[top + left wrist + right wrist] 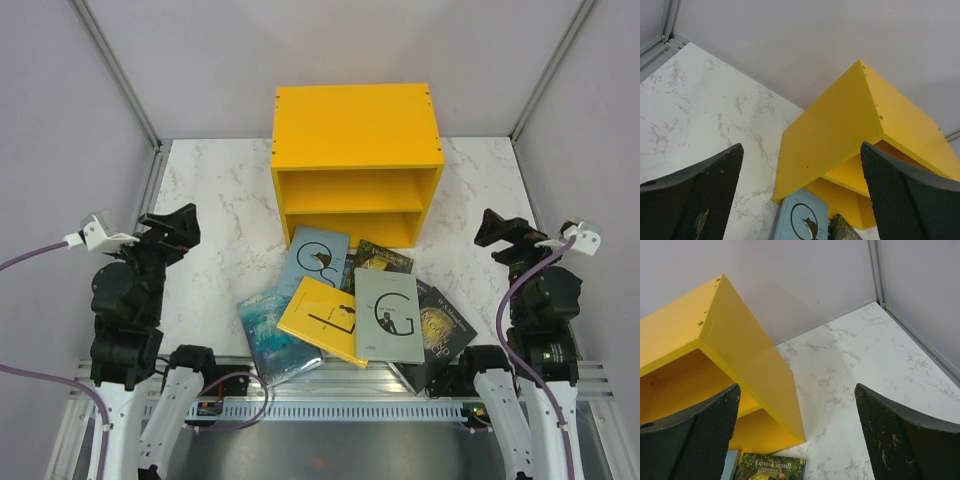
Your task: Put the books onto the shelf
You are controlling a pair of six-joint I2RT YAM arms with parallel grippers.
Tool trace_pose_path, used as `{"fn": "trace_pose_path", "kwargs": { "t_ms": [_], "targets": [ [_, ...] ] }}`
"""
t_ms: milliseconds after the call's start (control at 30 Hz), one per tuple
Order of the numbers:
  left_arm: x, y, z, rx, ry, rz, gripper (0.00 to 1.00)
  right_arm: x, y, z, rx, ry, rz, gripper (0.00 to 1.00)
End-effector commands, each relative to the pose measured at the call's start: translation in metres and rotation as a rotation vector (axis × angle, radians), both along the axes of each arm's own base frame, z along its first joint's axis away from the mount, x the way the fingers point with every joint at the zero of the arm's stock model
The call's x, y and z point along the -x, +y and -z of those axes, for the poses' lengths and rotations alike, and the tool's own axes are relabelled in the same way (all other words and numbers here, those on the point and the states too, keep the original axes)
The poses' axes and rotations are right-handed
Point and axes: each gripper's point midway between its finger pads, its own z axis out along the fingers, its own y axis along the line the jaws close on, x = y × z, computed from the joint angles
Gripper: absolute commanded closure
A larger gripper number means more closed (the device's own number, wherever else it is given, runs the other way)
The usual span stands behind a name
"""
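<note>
Left claw (172,228) and right claw (498,232) both gape wide and empty, each raised on a folded arm near a side edge of the table (215,205) and angled toward the shelf (357,150). Between them the books (388,315) lie in a loose overlapping pile on the table, just in front of the shelf.

Open table (855,355) between right gripper (796,390) fingers (900,440), shelf (755,365) wall ahead of one finger, books (771,467) low between them.
</note>
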Motion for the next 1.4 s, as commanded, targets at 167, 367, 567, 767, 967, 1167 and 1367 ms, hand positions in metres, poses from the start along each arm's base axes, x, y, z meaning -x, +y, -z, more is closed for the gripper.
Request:
{"fn": "trace_pose_path", "kwargs": {
  "t_ms": [167, 367, 567, 767, 967, 1167, 1367],
  "targets": [
    [0.044, 0.003, 0.001, -0.009, -0.058, 0.011, 0.00, 0.035, 0.023, -0.039, -0.086, -0.157, -0.128, 0.02],
    [0.043, -0.039, 0.023, -0.033, 0.008, 0.253, 0.00, 0.029, 0.044, -0.029, -0.185, -0.128, -0.233, 0.02],
    [0.032, -0.100, 0.117, 0.163, 0.503, 0.556, 0.13, 0.030, 0.097, -0.007, -0.220, -0.006, -0.529, 0.08],
    [0.068, -0.121, 0.156, 0.373, 0.491, 0.663, 0.01, 0.040, 0.105, 0.022, -0.234, 0.013, -0.574, 0.07],
    [0.081, -0.136, 0.191, 0.441, 0.594, 0.753, 0.00, 0.033, 0.107, 0.055, -0.297, 0.088, -0.570, 0.07],
    [0.076, -0.133, 0.234, 0.457, 0.739, 0.704, 0.00, 0.027, 0.105, 0.068, -0.320, 0.108, -0.551, 0.07],
    [0.070, -0.135, 0.252, 0.478, 0.759, 0.696, 0.00, 0.022, 0.104, 0.083, -0.321, 0.148, -0.537, 0.08]
  ]
}}
